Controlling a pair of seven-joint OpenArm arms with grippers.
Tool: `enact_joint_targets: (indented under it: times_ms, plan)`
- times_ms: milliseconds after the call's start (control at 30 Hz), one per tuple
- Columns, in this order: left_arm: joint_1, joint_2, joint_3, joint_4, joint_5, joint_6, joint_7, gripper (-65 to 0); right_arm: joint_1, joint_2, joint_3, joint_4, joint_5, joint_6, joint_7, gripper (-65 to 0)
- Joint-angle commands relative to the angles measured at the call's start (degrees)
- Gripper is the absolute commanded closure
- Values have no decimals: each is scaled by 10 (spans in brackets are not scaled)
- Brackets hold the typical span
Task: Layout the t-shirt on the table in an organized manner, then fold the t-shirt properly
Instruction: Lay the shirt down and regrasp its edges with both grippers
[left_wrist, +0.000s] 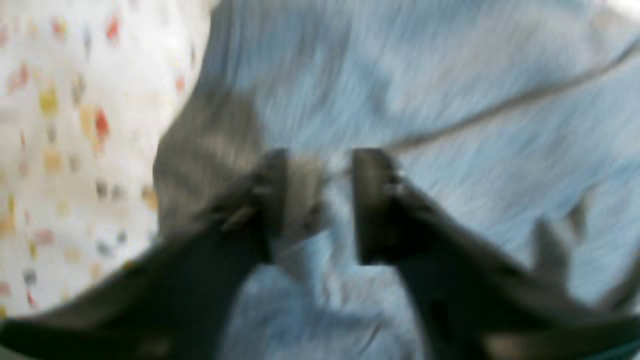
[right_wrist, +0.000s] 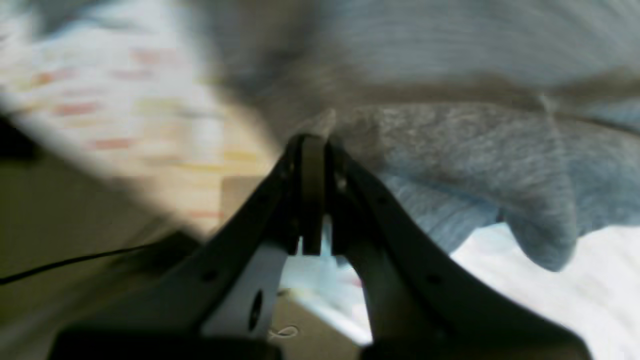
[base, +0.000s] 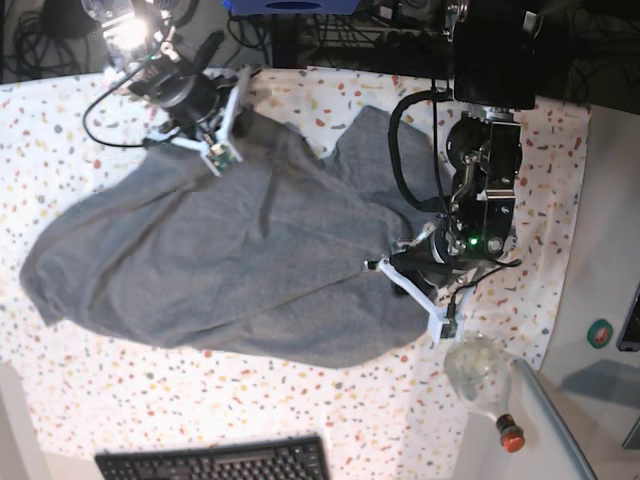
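The grey t-shirt (base: 220, 260) lies spread but rumpled across the speckled table (base: 60, 120), with folds near its far edge. My right gripper (base: 243, 108) is at the shirt's far edge, and in the right wrist view the right gripper (right_wrist: 312, 137) is shut on a pinch of the t-shirt (right_wrist: 475, 150). My left gripper (base: 393, 268) sits at the shirt's right edge. In the blurred left wrist view the left gripper (left_wrist: 320, 165) has its jaws apart over the t-shirt (left_wrist: 450, 75), with a small hump of cloth against the left finger (left_wrist: 272, 175).
A black keyboard (base: 215, 462) lies at the table's near edge. A clear round bottle (base: 475, 365) with a red cap stands near the right corner beside the plain white counter (base: 600, 250). Cables and dark equipment crowd the far side.
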Motion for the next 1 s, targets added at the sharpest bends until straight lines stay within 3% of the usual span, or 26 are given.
enact_joint_targets:
  times_ms: [0, 100, 200, 300, 367, 400, 567, 667, 867, 967]
  plan:
    - [-11, 1, -1, 22, -6, -1, -10, -323, 9, 2, -11, 10, 5, 1, 10, 0]
    - [14, 1, -26, 73, -8, -1, -13, -454, 19, 2, -52, 9, 5, 1, 9, 0]
    - [59, 19, -99, 142, -8, -1, -15, -528, 23, 2, -79, 9, 5, 1, 8, 0]
    - [110, 37, -129, 216, -8, -3, -13, -533, 21, 5, -78, 11, 5, 1, 8, -164]
    - [154, 37, -102, 250, -8, -3, -11, -533, 17, 9, -75, 26, 5, 1, 9, -264]
    - [177, 35, -76, 257, -8, -3, -14, -533, 8, 14, -65, 39, 5, 1, 10, -282]
    - [237, 39, 37, 252, -8, -3, -22, -532, -28, 18, 36, 113, 5, 1, 13, -284]
    - [247, 53, 88, 226, -9, -3, -81, -532, -22, 16, 117, 120, 5, 1, 26, -284]
    - [231, 63, 230, 117, -4, 0, -167, -532, 99, 19, 270, 27, 4, 1, 38, -290]
    - [219, 62, 243, 80, -4, 0, -182, -530, 175, 22, 313, -61, 4, 4, 38, -290]
